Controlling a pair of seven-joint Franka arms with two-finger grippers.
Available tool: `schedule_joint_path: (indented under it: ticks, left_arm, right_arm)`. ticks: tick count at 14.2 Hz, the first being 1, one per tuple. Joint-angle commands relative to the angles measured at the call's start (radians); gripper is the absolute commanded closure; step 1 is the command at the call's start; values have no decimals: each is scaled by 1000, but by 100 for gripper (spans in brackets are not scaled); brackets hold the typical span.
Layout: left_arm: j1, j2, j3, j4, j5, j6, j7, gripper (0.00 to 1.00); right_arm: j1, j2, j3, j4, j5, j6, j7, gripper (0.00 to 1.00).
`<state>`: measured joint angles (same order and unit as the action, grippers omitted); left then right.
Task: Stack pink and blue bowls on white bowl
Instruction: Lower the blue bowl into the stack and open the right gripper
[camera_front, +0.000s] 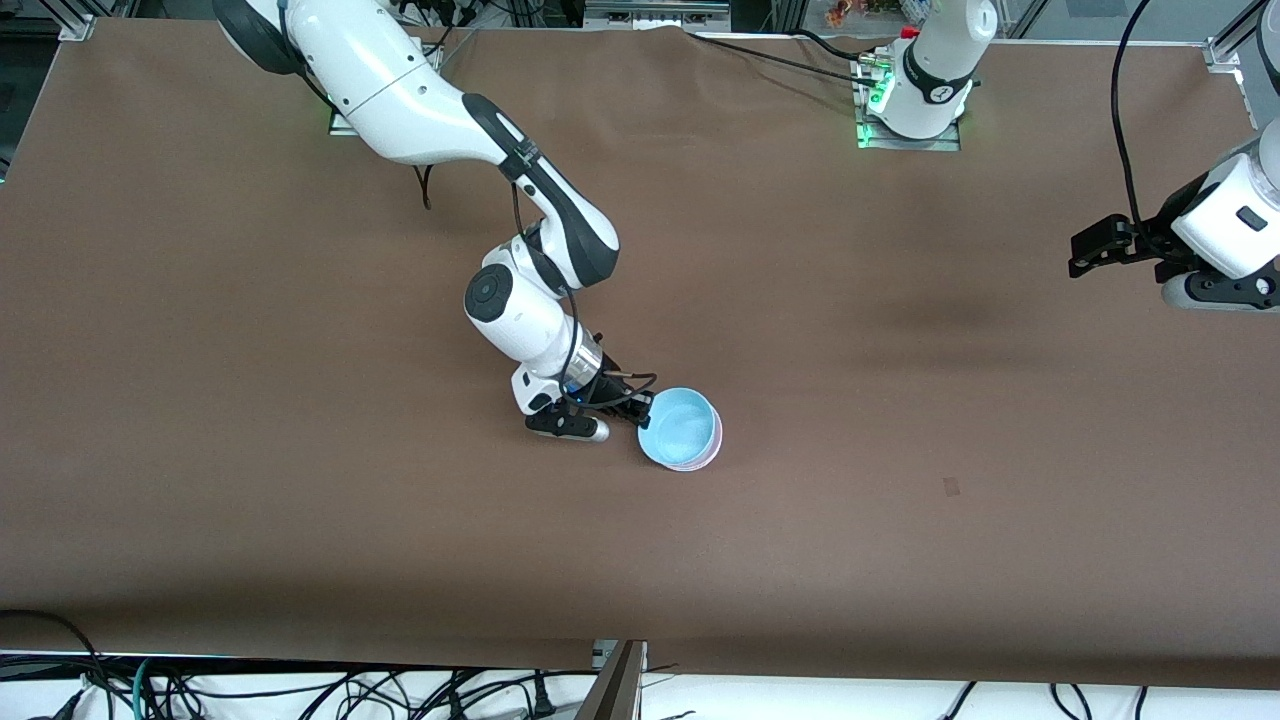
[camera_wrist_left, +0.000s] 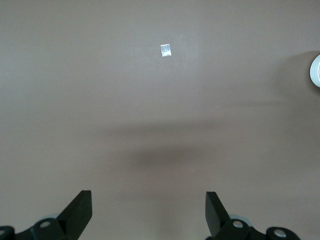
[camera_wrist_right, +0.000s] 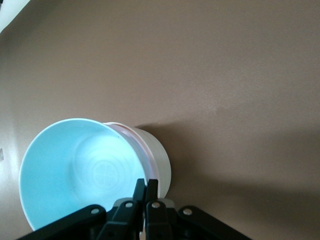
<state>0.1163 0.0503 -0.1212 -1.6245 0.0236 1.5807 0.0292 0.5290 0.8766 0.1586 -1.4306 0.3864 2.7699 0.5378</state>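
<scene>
Blue plastic bowl (camera_front: 680, 428) sits nested on pink (camera_wrist_right: 131, 134) and white (camera_wrist_right: 156, 155); your right tool (camera_wrist_right: 146, 186) pinches its rim, left tool (camera_wrist_left: 149, 210) waits apart.

Sky-blue bowl (camera_front: 680, 427), seemingly pink-rimmed bowl (camera_front: 712, 452), white bowl (camera_wrist_right: 156, 155), brown table (camera_front: 900, 400).
</scene>
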Motion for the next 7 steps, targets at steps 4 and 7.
schedule_joint_path:
  ticks: [4, 7]
  left_arm:
    - [10, 9, -6, 21, -5, -30, 26, 0]
    - [10, 9, -6, 21, -5, -30, 26, 0]
  right_arm:
    - [22, 22, -24, 56, -11, 7, 25, 84]
    - [43, 21, -36, 73, -43, 5, 125, 2]
